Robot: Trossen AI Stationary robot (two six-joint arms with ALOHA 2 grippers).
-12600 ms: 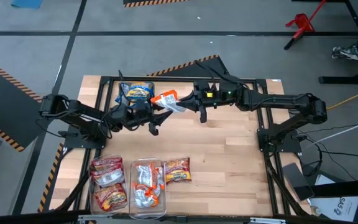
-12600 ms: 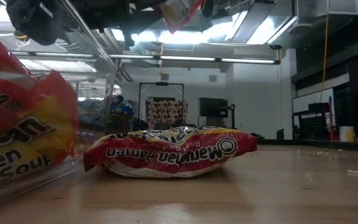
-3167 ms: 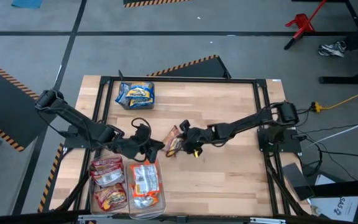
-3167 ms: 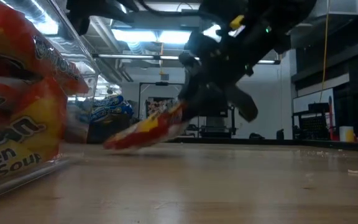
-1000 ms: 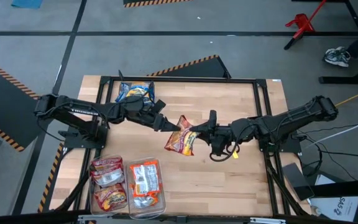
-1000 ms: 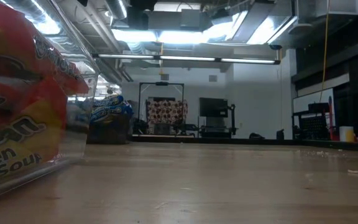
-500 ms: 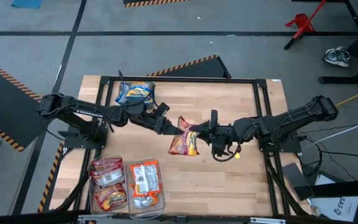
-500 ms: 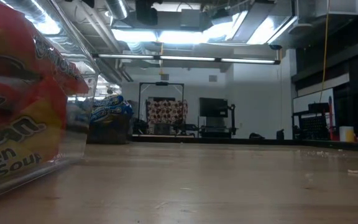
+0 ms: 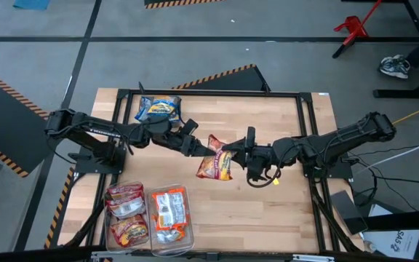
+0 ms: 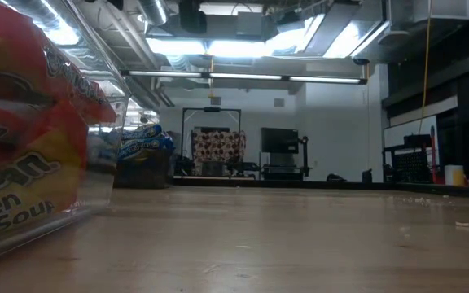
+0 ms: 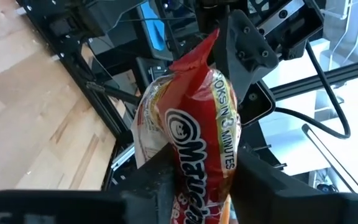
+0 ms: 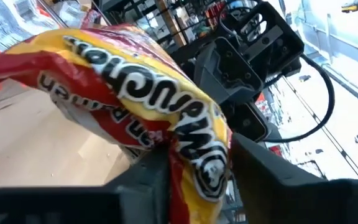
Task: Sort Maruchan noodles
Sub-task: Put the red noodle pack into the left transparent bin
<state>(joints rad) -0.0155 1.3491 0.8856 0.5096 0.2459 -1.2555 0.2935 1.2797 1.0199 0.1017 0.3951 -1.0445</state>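
One red-and-yellow Maruchan packet [image 9: 215, 164] is up in the air over the table's middle, between my two grippers; the low view does not show it. My left gripper [image 9: 202, 150] reaches in from the left and is closing on it. My right gripper [image 9: 232, 154] comes from the right and is shut on it. A pile of blue-and-yellow packets [image 9: 158, 109] lies at the far left. Red packets [image 9: 126, 215] and orange-and-white packets [image 9: 170, 215] lie in two clear bins at the near left. My left gripper is closing on the packet's left end [image 11: 194, 163] with its two fingers, coming roughly level from the table's left. The packet is lifted clear of the table. My right gripper pinches the packet's right edge [image 12: 199, 163] between its two fingers, coming roughly level from the table's right. The crinkly body [image 12: 123, 93] bulges out beyond the fingers toward my left gripper.
The two clear bins [image 9: 151, 231] stand side by side at the near left corner; one wall fills the low view's left [image 10: 72, 122]. A black frame [image 9: 209, 93] runs around the table. Bare wood [image 9: 268, 211] lies to the near right.
My left gripper has moved toward the table's near side and reached the packet that my right gripper holds up. The packet has been lifted clear of the table. My right gripper has moved toward the near side too.
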